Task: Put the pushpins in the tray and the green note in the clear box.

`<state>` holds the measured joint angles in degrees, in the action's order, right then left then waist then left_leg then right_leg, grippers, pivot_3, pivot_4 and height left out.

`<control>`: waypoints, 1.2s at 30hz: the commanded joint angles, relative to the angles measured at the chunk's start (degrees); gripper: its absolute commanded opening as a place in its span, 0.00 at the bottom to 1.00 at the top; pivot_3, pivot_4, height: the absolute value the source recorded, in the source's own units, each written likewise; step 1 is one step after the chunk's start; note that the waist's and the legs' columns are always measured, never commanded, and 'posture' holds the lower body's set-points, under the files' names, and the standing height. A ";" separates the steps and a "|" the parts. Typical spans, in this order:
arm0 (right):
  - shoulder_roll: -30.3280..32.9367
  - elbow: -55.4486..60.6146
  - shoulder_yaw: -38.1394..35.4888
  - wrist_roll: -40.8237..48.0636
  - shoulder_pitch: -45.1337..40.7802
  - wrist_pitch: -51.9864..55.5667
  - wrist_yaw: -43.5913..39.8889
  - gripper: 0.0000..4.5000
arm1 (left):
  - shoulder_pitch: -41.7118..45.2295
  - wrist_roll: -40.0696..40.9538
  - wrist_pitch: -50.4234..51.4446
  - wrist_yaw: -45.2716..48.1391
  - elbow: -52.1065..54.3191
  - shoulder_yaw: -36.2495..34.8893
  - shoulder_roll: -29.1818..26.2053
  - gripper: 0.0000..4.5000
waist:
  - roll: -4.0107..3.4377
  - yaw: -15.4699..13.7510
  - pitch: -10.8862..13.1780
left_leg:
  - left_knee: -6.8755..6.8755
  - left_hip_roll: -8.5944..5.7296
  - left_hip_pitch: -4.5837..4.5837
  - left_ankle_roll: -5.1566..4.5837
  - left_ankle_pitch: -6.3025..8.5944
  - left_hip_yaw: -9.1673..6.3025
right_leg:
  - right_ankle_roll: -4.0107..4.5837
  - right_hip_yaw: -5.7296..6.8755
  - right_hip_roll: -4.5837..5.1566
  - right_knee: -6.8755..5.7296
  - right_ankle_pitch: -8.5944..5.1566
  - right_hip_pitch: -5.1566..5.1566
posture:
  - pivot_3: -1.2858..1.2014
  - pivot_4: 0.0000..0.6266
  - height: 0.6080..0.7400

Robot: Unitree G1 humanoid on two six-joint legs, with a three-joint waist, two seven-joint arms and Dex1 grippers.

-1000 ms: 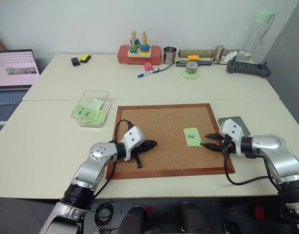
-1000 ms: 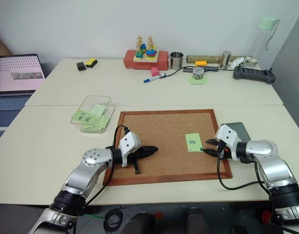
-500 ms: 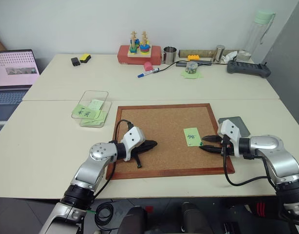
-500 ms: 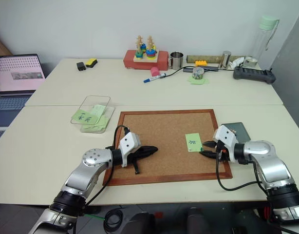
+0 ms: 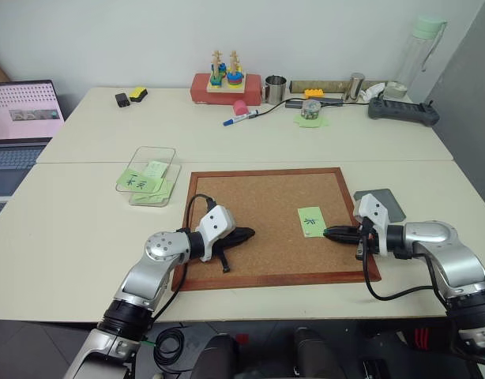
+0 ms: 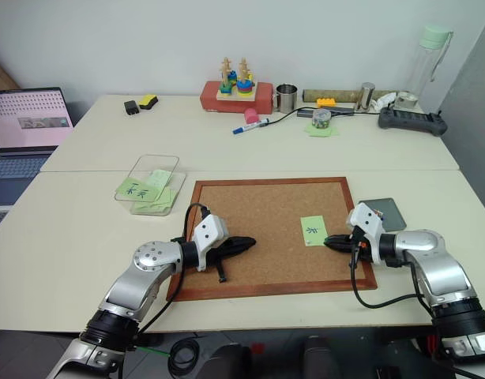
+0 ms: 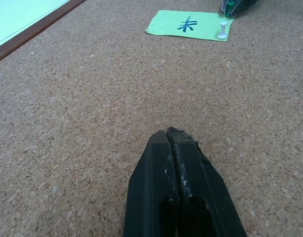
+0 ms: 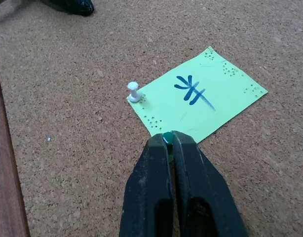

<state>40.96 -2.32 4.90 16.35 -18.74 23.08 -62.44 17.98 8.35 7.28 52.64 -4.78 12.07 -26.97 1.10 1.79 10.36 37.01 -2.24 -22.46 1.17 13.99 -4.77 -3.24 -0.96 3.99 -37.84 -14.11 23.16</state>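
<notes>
The green note (image 8: 201,98) lies on the corkboard (image 5: 262,197), toward its right side, with a dark mark at its middle. A white pushpin (image 8: 134,92) stands upright at one corner of the note. My right gripper (image 8: 167,140) is shut on a green pushpin (image 8: 168,138) at the note's near corner, low on the board. My left gripper (image 5: 249,234) rests shut with nothing in it on the board's left part. The dark grey tray (image 5: 382,199) lies just right of the board, behind my right hand. The clear box (image 5: 152,175), left of the board, holds green slips.
The corkboard's wooden frame (image 5: 361,276) runs just beneath my right wrist. Along the far table edge stand a red toy block (image 5: 225,85), a metal cup (image 5: 275,88), a marker (image 5: 241,118) and a bottle (image 5: 420,51). A laptop (image 5: 21,118) sits far left.
My right gripper's fingers, open around the note's corner before, have closed onto the green pushpin, and the wrist has rolled a little. The left arm has stayed still.
</notes>
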 commanded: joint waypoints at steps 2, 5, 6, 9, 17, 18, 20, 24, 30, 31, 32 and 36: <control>0.45 3.98 -2.89 4.01 -1.30 2.53 -1.12 0.00 | -0.96 -0.93 0.70 0.14 0.41 0.16 -1.11 0.00 | 0.00 0.02 0.00 | 0.00 0.00 0.00 0.00 0.00 0.00 | 0.00 0.00 0.00 0.00 0.00 0.00 | 0.52 0.24 1.00; 0.21 5.27 -5.20 7.36 -1.88 5.90 -0.61 0.00 | -1.00 -1.04 0.70 0.13 0.32 0.28 -1.15 0.00 | 0.00 0.04 0.00 | 0.00 0.01 0.00 0.00 0.00 0.00 | 0.00 0.00 0.00 0.00 0.00 0.00 | 0.52 0.24 1.00; 0.18 5.62 -6.05 8.45 -2.13 7.02 -0.31 0.00 | -1.01 -1.06 0.70 0.13 0.29 0.33 -1.13 0.00 | 0.00 0.04 0.00 | 0.00 0.01 0.01 0.00 0.00 0.00 | 0.00 -0.01 0.00 0.00 0.00 0.00 | 0.52 0.24 1.00; 0.34 6.16 -8.09 10.77 -2.78 9.60 0.64 0.00 | -0.99 -1.18 0.61 0.13 0.15 0.50 -1.06 0.00 | 0.00 0.03 0.00 | 0.00 0.00 0.00 0.00 0.00 -0.02 | 0.00 -0.01 0.00 0.00 0.00 0.00 | 0.52 0.24 1.00; 0.25 2.85 -14.11 10.89 -3.70 9.65 7.34 0.00 | -1.01 -1.28 0.49 0.07 0.16 0.75 -0.85 0.00 | 0.00 0.00 0.00 | 0.00 0.00 0.00 0.00 0.00 -0.01 | 0.00 -0.01 0.00 0.00 0.00 0.00 | 0.52 0.24 1.00; 0.37 1.54 -14.99 9.93 -3.67 8.92 9.07 0.00 | -1.06 -1.30 0.48 0.05 0.22 0.78 -0.85 0.00 | 0.00 0.00 0.00 | 0.00 0.00 0.00 0.00 0.00 -0.01 | 0.00 -0.01 0.00 0.00 0.00 0.00 | 0.52 0.24 1.00; 0.47 -0.87 -16.12 8.15 -3.47 7.14 11.76 0.00 | -1.13 -1.32 0.44 0.02 0.24 0.82 -0.84 0.00 | 0.00 -0.01 0.00 | 0.00 0.00 0.00 0.00 0.00 0.02 | 0.00 -0.02 0.00 0.00 0.00 0.00 | 0.52 0.24 1.00; 0.31 -6.92 -18.03 3.79 -2.51 2.33 17.97 0.00 | -1.22 -1.34 0.38 0.04 0.26 0.90 -0.85 0.00 | 0.00 -0.05 0.00 | -0.01 -0.01 0.00 0.00 0.00 0.11 | 0.00 0.00 0.00 -0.01 0.00 0.00 | 0.52 0.24 1.00; -0.46 -14.85 -18.29 -0.37 -3.71 -2.10 24.06 0.00 | -0.77 -1.44 0.31 0.30 -0.08 1.10 -0.84 0.00 | -0.04 0.03 -0.03 | -0.01 -0.01 0.01 0.00 0.00 0.17 | 0.00 -0.04 0.00 -0.03 0.00 0.00 | 0.52 0.24 1.00; -0.48 -15.89 -18.32 -0.81 -4.00 -2.59 24.61 0.00 | -0.73 -1.46 0.30 0.33 -0.10 1.11 -0.83 0.00 | -0.04 0.03 -0.02 | -0.01 -0.01 0.01 0.00 0.00 0.18 | 0.00 -0.04 0.00 -0.03 0.00 0.00 | 0.52 0.24 1.00; -0.35 -17.00 -18.24 -1.12 -4.19 -2.90 24.73 0.00 | -0.74 -1.50 0.28 0.33 -0.10 1.10 -0.85 0.00 | -0.04 0.03 -0.02 | 0.00 -0.02 0.01 0.00 0.00 0.19 | 0.00 -0.05 0.00 -0.03 0.00 -0.01 | 0.52 0.24 1.00; -0.10 -19.92 -17.87 -1.80 -4.73 -3.56 24.70 0.00 | -0.88 -1.58 0.28 0.31 -0.01 0.98 -1.00 0.00 | -0.05 0.03 -0.03 | -0.01 -0.02 0.01 0.00 0.00 0.20 | 0.01 -0.04 0.00 -0.04 0.00 0.00 | 0.52 0.24 1.00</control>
<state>40.05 -21.83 -11.87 14.80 -22.18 21.34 -38.16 17.86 8.12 7.08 52.73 -4.70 12.16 -27.19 1.05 1.82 10.33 37.00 -2.25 -22.45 1.16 13.99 -4.58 -3.23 -1.00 3.98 -37.88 -14.11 23.15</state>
